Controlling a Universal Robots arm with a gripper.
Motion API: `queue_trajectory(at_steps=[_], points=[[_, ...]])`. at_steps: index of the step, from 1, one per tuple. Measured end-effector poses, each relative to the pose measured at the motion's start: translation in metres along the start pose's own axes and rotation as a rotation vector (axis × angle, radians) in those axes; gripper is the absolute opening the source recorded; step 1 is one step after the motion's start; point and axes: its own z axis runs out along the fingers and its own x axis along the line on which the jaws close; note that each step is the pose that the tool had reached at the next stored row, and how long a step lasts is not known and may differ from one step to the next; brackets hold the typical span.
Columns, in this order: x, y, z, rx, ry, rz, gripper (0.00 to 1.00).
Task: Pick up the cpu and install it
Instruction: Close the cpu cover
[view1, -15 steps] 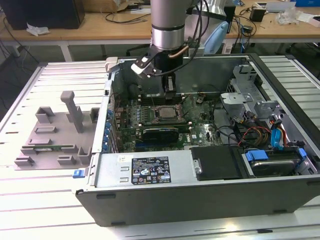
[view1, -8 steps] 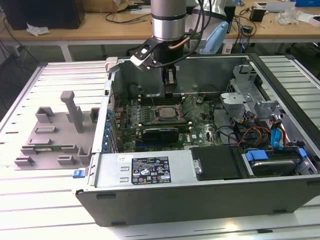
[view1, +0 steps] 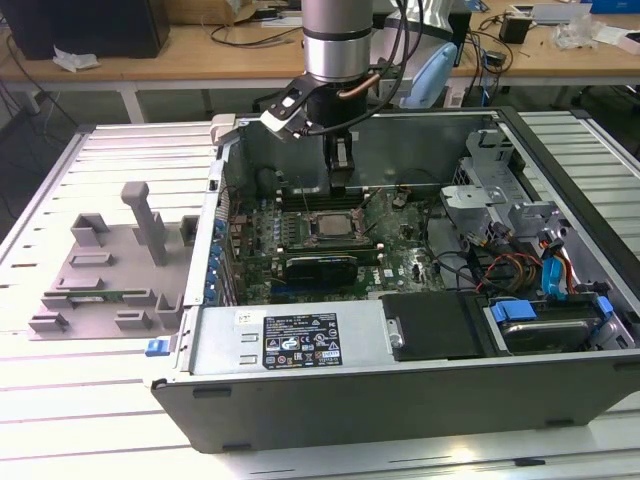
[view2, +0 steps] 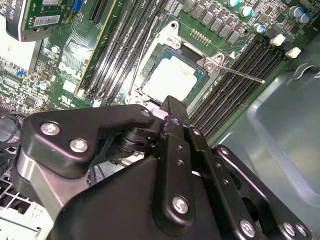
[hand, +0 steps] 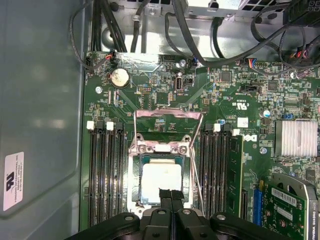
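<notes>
The cpu (hand: 160, 179) lies flat inside the motherboard socket, its silver top showing in both wrist views (view2: 172, 77) and small in the exterior view (view1: 328, 225). The socket's metal load plate (hand: 167, 127) stands swung open behind it, and the thin lever (view2: 240, 74) sticks out sideways. My gripper (hand: 170, 194) hangs just above one edge of the cpu with its two black fingers pressed together and nothing between them. From outside, the gripper (view1: 340, 185) reaches down into the open computer case (view1: 400, 400).
Memory slots (hand: 105, 175) flank the socket on both sides. A graphics card (view1: 320, 265) sits in front of it. Cables (hand: 200, 35) cross the far end of the board, and the case wall (hand: 40, 100) is close by. A grey fixture plate (view1: 110, 270) lies on the exterior view's left.
</notes>
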Motion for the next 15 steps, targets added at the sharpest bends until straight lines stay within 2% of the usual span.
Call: queue_trajectory(at_steps=[6, 9, 12, 15], points=[[0.0, 0.0, 0.0, 0.0, -0.0004, 0.0, 0.11], [-0.0002, 0.0001, -0.0033, 0.0, -0.0005, 0.0, 0.11], [-0.0006, 0.0003, -0.0102, 0.0, -0.0005, 0.0, 0.11], [-0.0007, 0.0003, -0.0117, 0.0, -0.0006, 0.0, 0.11]])
